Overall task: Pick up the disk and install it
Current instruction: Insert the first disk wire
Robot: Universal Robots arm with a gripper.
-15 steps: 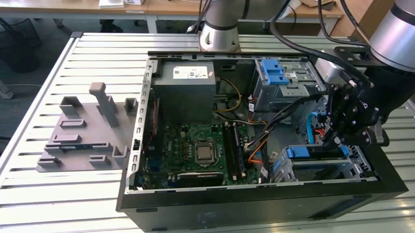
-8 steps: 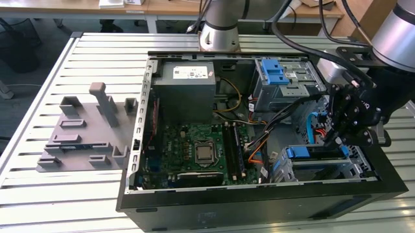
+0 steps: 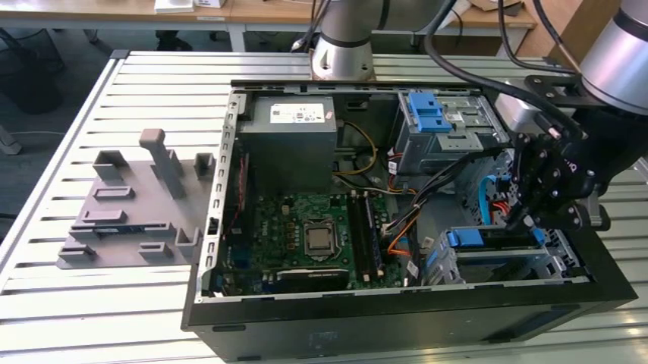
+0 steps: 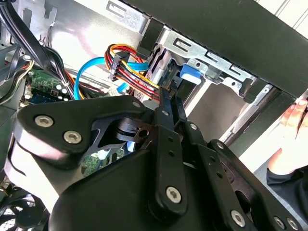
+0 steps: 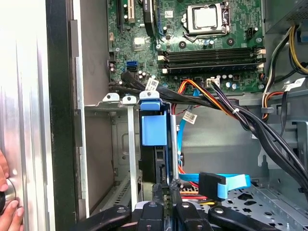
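Tool (image 5: 163, 190) seen with fingers pinched together, nothing held, poised at cable end of disk (image 5: 154, 144). Disk seated edge-on in drive cage (image 5: 108, 108), directly ahead of fingertips, long axis running away from tool.

Black computer case (image 3: 405, 318), green motherboard (image 3: 303, 227), grey power supply (image 3: 294, 144) with white sticker. Blue-bracketed disk (image 5: 154, 130) seated in silver bay. Black gripper (image 3: 542, 208) at 3 o'clock. Grey plastic fixture (image 3: 132, 205) at 9 o'clock on silver slatted table (image 3: 91, 303). Orange, red, yellow, blue cables (image 4: 125, 62).
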